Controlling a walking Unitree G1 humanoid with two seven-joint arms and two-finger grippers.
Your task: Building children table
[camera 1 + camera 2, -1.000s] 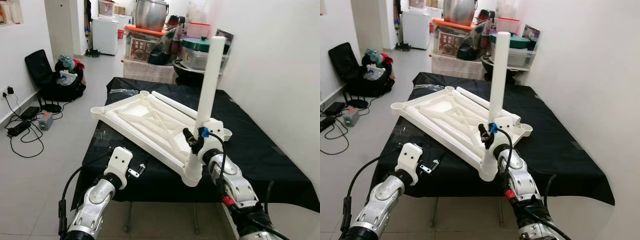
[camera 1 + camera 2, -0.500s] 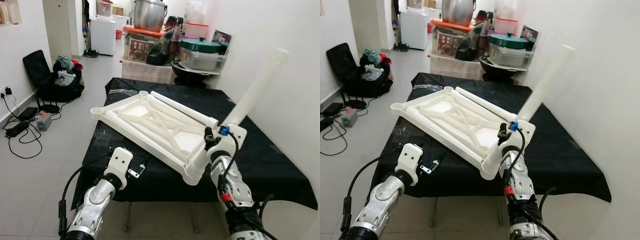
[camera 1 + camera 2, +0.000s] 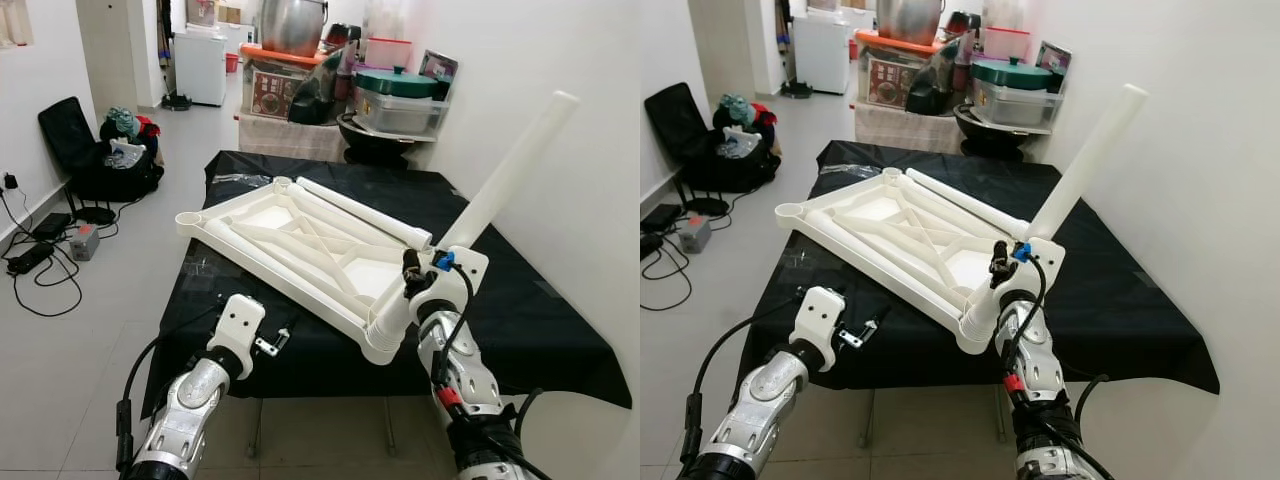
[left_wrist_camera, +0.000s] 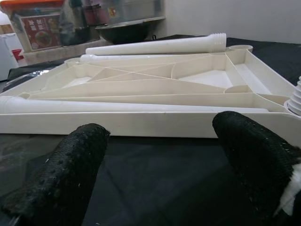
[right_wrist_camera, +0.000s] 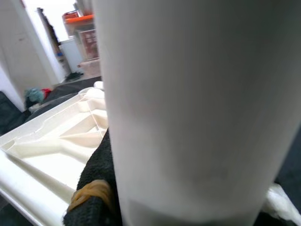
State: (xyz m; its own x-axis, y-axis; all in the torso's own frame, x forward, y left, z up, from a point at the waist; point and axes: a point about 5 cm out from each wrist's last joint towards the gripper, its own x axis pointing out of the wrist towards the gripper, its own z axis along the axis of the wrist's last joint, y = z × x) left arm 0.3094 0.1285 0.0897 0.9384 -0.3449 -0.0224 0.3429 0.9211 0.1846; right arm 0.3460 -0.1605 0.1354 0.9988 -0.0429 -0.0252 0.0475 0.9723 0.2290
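Since one second ago, your right gripper [image 3: 425, 290] has tilted its clamped table leg [image 3: 505, 175] rightward, threaded end [image 3: 385, 335] approaching the upturned tabletop's [image 3: 300, 240] near socket; left gripper [image 4: 160, 155] waits open.

One white tabletop [image 3: 300, 240] lies upside down on the black surface [image 3: 520, 310]. Four white legs: one [image 3: 505, 180] between the right jaws, three [image 3: 365, 212] [image 3: 290, 275] lying on the tabletop, beyond the left jaws.
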